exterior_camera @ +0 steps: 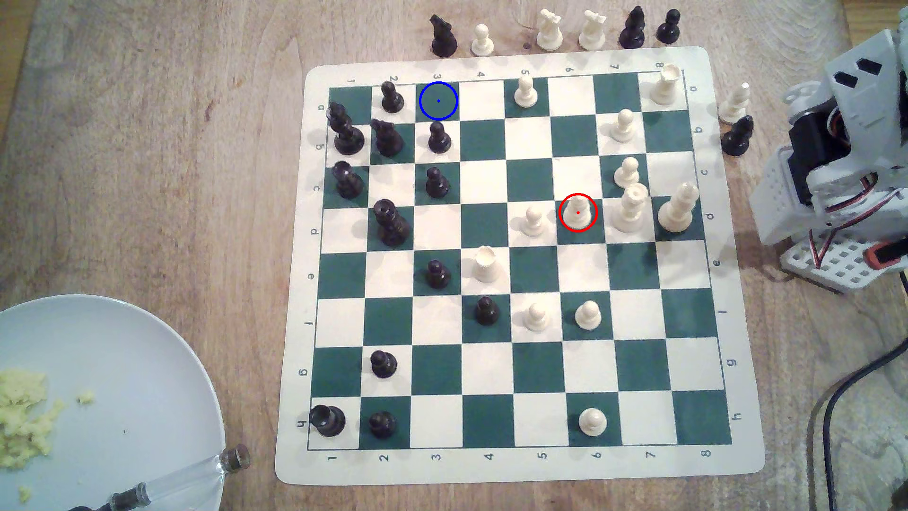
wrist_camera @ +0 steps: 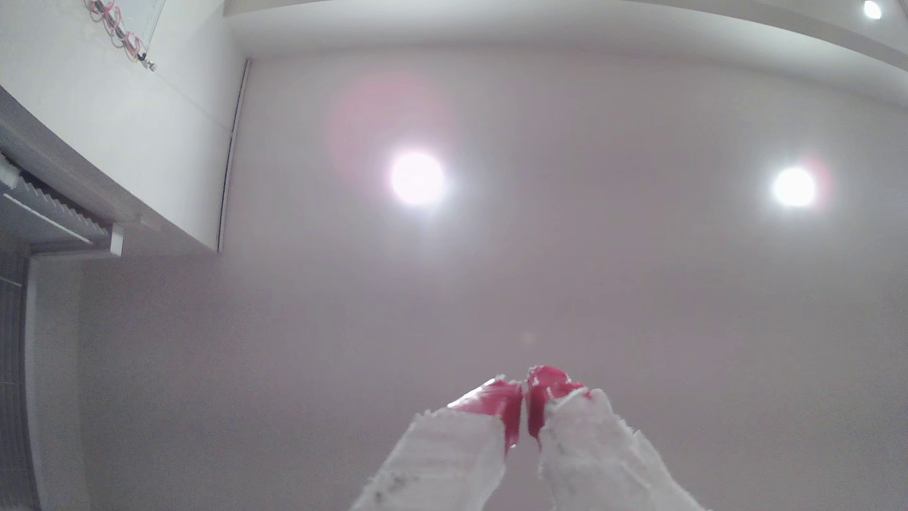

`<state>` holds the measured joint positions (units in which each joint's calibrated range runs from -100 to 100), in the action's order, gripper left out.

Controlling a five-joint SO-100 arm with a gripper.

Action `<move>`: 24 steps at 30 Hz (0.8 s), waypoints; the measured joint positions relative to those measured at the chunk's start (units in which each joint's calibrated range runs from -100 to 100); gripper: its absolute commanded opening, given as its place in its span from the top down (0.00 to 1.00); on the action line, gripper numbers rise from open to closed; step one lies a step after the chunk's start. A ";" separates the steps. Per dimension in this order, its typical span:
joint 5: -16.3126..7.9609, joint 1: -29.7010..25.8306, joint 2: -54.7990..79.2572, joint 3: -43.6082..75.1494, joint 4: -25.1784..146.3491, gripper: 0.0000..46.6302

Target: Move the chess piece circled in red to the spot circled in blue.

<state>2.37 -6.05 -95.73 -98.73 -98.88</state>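
The chess piece [exterior_camera: 578, 210] is cream-white with a rounded dome top. It stands inside a red ring on a dark green square right of the board's middle in the exterior view. The spot [exterior_camera: 438, 100], a green square with a blue ring and dot, lies in the board's far row toward the left and is bare. The arm [exterior_camera: 845, 162] is folded up off the board's right edge, well away from the piece. In the wrist view my gripper [wrist_camera: 524, 388] points up at the ceiling, its red-tipped white fingers [wrist_camera: 496, 403] pressed together with nothing between them.
Black pieces crowd the board's left columns, one [exterior_camera: 439, 137] just in front of the spot. White pieces [exterior_camera: 631, 206] stand right beside the ringed piece. Captured pieces [exterior_camera: 550, 29] line the far edge. A plate [exterior_camera: 147, 373] sits at the near left. Cables [exterior_camera: 835, 403] run at the right.
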 measured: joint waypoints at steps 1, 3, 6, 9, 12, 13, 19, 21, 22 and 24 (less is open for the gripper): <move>0.00 0.00 0.00 0.00 0.00 1.00; 0.05 0.96 0.08 0.00 0.72 1.00; 0.29 7.15 0.17 0.00 10.20 1.00; 0.10 8.48 0.17 0.00 22.79 1.00; 0.00 9.29 0.17 0.54 38.96 1.00; 0.00 9.37 0.17 0.72 41.75 1.00; -0.20 10.55 0.17 3.25 64.30 1.00; -0.20 10.77 0.17 4.52 68.61 1.00; -0.20 10.77 0.25 6.15 71.16 1.00; -0.20 11.21 0.08 12.20 85.50 1.00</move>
<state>2.17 5.16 -95.64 -86.53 -13.39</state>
